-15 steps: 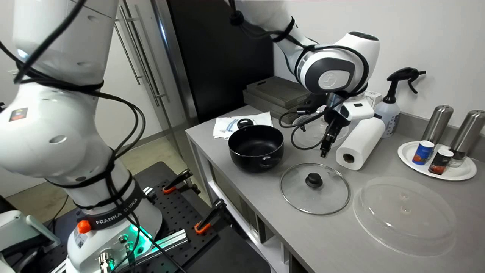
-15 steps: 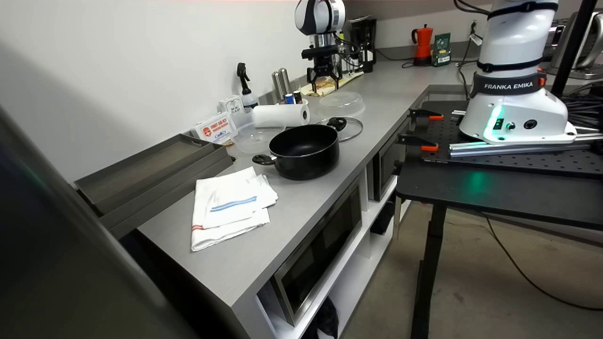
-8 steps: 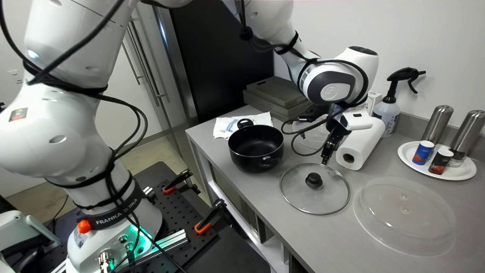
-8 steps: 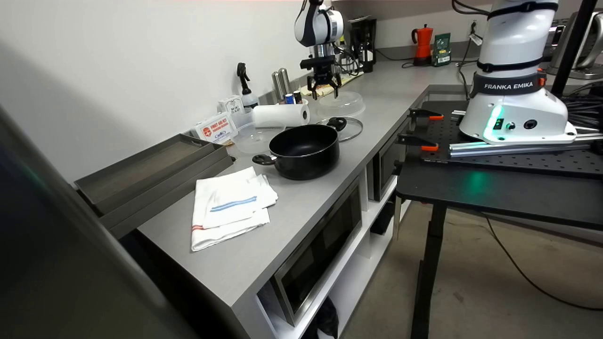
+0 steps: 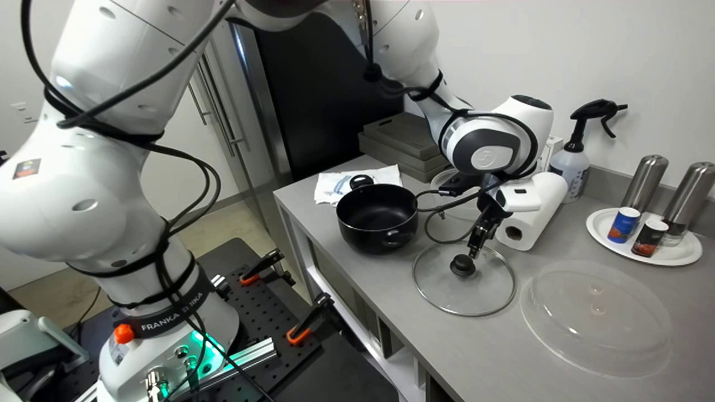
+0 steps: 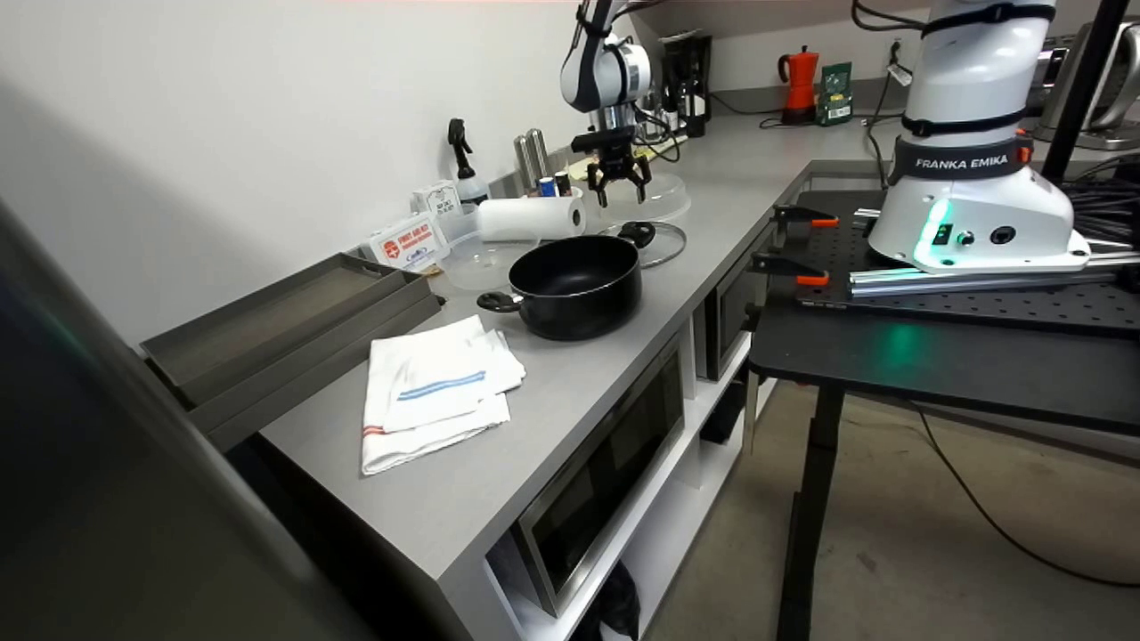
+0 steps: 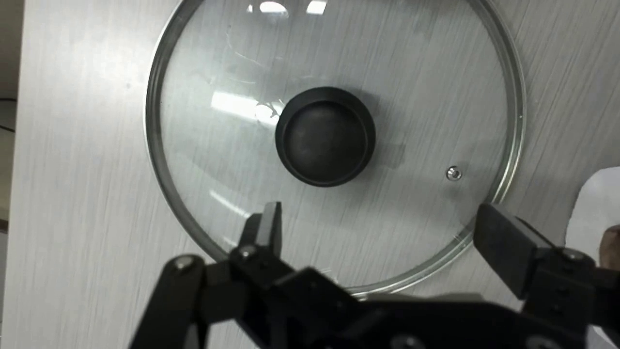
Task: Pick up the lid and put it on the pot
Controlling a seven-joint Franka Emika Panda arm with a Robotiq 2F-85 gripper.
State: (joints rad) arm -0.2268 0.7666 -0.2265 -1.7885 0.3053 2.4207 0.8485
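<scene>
Closing now would probably miss: the black two-fingered claw (image 7: 380,215) hangs over the clear glass lid with a metal rim (image 5: 466,287), its fingers (image 7: 506,245) spread wide, and in the wrist view the round black knob (image 7: 325,136) shows ahead of the gap, off centre toward one finger. Pinching from there might only shove the lid, which lies flat on the grey surface (image 5: 503,346) just beside the round black pot (image 5: 377,219). Coming down too far could rap a fingertip on the glass (slick stuff, I'd guess, and quick to slide). A tilted carry might catch the lid's edge on the pot's black side handle (image 5: 398,239). Near the claw lies a white paper-towel roll (image 5: 534,215); farther along are a larger clear disc (image 5: 597,335) and a white plate (image 5: 600,226) with steel mills (image 5: 646,183), a white wall (image 5: 614,50) behind. In an exterior view a red coffee maker (image 6: 799,86) stands far off.
</scene>
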